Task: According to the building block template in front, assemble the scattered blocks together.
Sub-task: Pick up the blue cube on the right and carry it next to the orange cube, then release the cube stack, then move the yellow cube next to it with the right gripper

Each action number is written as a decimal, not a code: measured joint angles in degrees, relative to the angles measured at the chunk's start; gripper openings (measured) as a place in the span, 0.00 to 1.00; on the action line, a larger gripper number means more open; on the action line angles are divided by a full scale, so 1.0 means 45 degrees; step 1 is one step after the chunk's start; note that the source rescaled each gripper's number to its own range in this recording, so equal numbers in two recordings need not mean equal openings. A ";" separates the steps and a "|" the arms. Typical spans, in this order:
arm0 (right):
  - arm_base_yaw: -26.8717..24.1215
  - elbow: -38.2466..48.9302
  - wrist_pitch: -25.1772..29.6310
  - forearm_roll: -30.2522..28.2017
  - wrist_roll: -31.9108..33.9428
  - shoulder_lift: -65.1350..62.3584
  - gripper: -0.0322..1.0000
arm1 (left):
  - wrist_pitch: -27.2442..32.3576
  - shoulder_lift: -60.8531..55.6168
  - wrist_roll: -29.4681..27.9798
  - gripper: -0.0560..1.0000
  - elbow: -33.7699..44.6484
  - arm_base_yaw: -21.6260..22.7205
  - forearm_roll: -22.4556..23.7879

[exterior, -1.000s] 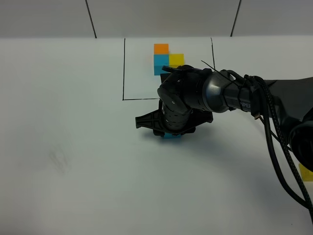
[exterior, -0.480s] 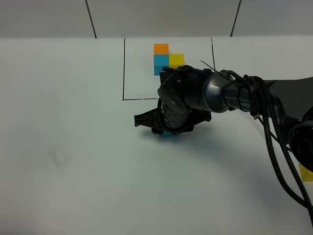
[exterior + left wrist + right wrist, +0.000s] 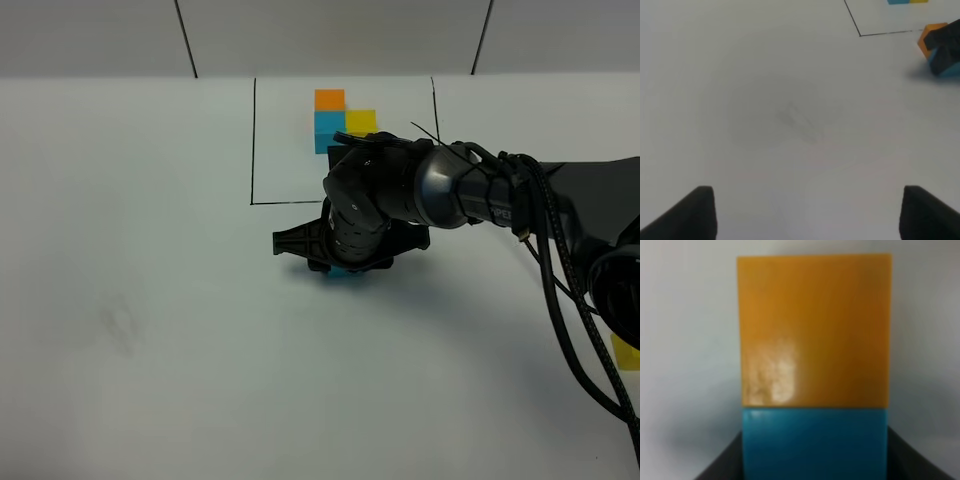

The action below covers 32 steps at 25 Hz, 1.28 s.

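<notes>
R gripper [image 3: 348, 264] jaws pinch blue cube [image 3: 815, 442] by opposite sides, flush w/ orange cube [image 3: 814, 330]; prob. light, rigid, slick, so grip mid-faces; L gripper [image 3: 807, 212] jaws spread.

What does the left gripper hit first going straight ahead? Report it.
Probably the bare white table, near a faint scuff; nothing else lies before the open left gripper. Depth is unclear.
</notes>
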 joint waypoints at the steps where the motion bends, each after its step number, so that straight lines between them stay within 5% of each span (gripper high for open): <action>1: 0.0000 0.0000 -0.0049 0.0053 0.0000 0.0000 0.04 | 0.0000 0.0000 0.0000 0.65 0.0000 0.0000 0.0000; 26: 0.0000 -0.0012 -0.0183 0.0044 0.0336 0.0014 0.04 | 0.0000 0.0000 0.0016 0.65 0.0000 0.0000 0.0000; 29: 0.0000 -0.0012 -0.0231 0.0059 0.0361 -0.0037 0.19 | 0.0000 0.0000 0.0016 0.65 0.0000 0.0000 0.0000; 32: 0.0000 -0.0012 -0.0230 0.0059 0.0371 -0.0095 0.49 | -0.0009 0.0000 0.0016 0.65 0.0000 0.0000 0.0000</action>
